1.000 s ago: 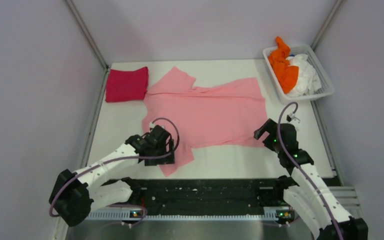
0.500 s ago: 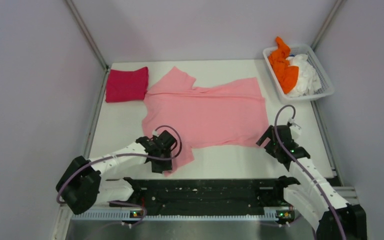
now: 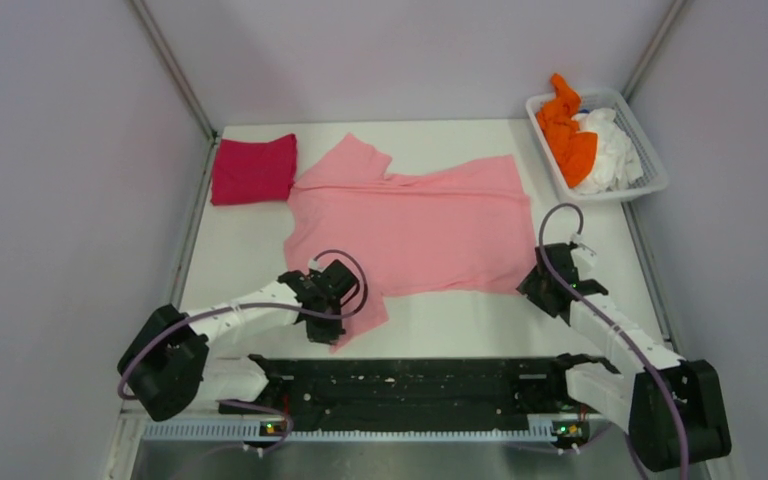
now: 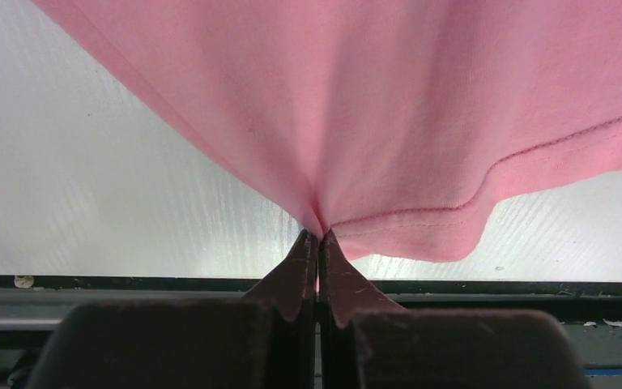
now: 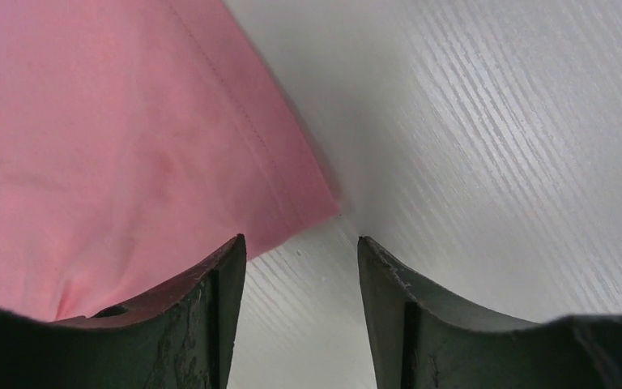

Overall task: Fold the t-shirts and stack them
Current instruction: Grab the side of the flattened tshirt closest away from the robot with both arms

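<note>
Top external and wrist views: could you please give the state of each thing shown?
light pink t-shirt, spread flat, unfolded.
magenta-red t-shirt, folded, beside it.
orange t-shirt, crumpled in the basket.
white t-shirt, crumpled in the basket.
left gripper, shut on the light pink t-shirt's near sleeve.
right gripper, open, straddling its hem corner.

Pink t-shirt (image 3: 420, 225): soft matt knit cloth, stitched hem. Table (image 3: 440, 135): white, finely ribbed, slight sheen. Basket (image 3: 651, 152): white slatted plastic, smooth.
</note>
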`<state>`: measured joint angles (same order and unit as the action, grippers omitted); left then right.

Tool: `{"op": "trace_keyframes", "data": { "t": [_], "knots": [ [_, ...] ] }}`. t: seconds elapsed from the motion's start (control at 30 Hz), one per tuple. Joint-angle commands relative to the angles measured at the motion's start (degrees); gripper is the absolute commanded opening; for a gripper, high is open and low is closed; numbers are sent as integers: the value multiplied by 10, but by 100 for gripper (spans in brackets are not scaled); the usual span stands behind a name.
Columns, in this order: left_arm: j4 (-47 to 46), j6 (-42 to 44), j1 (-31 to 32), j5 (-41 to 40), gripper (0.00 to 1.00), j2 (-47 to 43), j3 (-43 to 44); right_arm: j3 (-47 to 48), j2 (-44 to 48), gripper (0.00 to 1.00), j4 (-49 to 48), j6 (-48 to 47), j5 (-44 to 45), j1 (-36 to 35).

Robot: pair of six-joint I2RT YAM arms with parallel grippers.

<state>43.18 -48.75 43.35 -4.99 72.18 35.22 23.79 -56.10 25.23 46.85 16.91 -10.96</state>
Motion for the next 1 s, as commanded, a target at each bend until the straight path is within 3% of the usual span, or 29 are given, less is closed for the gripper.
{"op": "trace_keyframes", "data": {
  "t": [0.0,0.07,0.37,0.4,0.5,0.6,0.87,0.97],
  "knots": [
    [-65,-20,3,-9,0,-9,-22,22,-42,48,-60,14,18,5],
    [-58,-19,3,-14,0,-13,-21,23,-58,37,-67,10,15,6],
    [-44,-13,3,-14,0,-32,-15,22,-96,34,-97,10,21,6],
    [-40,-13,4,-15,0,-32,-13,24,-101,30,-97,11,21,6],
    [-31,-14,3,-20,0,-40,-8,24,-102,0,-97,11,20,6],
    [-7,-16,4,-19,0,-57,2,27,-76,0,-70,2,9,6],
    [87,-50,17,23,0,-162,-1,54,117,0,192,32,-18,4],
    [105,-75,25,45,0,-197,-14,61,146,0,214,62,-61,-14]
  ]
}}
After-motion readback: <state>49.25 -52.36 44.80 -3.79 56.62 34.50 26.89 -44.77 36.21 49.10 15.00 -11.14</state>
